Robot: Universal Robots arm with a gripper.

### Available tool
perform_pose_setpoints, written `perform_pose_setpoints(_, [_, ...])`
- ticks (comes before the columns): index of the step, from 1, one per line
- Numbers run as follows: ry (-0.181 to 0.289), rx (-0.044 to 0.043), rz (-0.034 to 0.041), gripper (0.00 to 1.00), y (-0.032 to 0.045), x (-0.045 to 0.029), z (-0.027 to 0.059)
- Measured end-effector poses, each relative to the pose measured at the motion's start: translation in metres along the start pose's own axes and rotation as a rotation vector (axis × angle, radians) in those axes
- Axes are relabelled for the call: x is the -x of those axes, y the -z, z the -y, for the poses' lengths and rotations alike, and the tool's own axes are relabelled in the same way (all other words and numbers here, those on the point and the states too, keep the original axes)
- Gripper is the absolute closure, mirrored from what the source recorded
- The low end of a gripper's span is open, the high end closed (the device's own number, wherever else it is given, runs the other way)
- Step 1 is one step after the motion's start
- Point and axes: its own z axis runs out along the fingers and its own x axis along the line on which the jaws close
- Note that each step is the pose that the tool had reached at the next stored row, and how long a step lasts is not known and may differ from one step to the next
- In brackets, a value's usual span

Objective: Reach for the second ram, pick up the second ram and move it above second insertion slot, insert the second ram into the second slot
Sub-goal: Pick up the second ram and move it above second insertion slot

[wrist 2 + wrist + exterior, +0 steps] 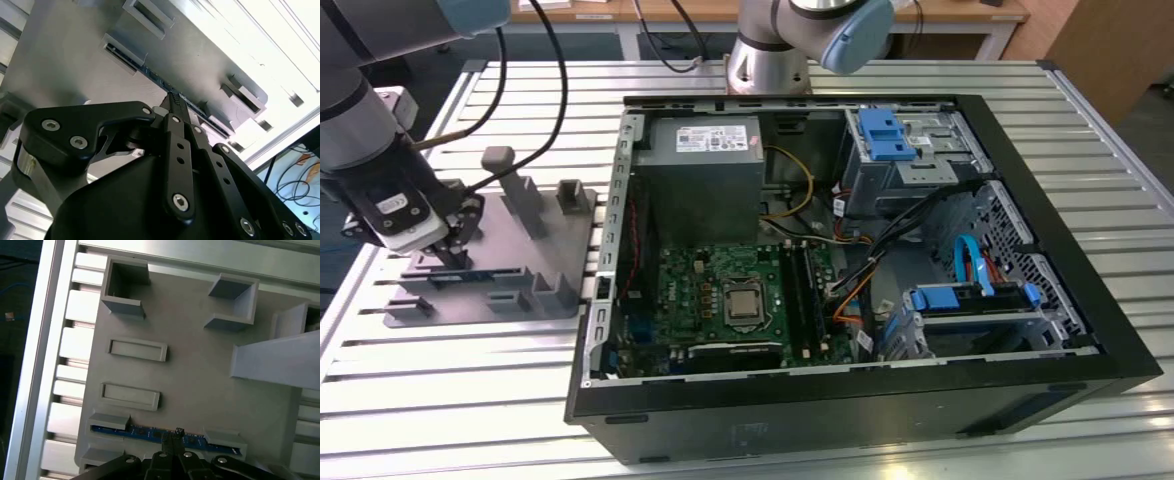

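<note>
The tool (pixel 173 434), fingers drawn almost together, appears to be at the upper edge of the second ram (pixel 145 431) near mid-length; in both wrist views the fingertips (pixel 175 102) meet at the thin board. The stick stands on edge along one border of the grey fixture (pixel 190 370), its ends held between two small blocks, so the board lies directly under the tool, and the fingers close along its length. Judged from this, the step in hand is the reach for the second ram. The pick-up is done well with a central, square grip and a pull straight out of the blocks, so the board neither tilts nor binds. The fixture rests on the slatted worktop (pixel 454 400) at the exterior view's left. The open computer case (pixel 854 405) — its motherboard (pixel 720 290) exposed — lies right beside the fixture, toward that view's right.
</note>
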Motion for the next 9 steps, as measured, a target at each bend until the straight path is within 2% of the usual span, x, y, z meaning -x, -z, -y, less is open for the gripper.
perform_pose_setpoints(9, [0.087,0.0006,-0.0006,0.90,0.0000,0.0000,0.0000])
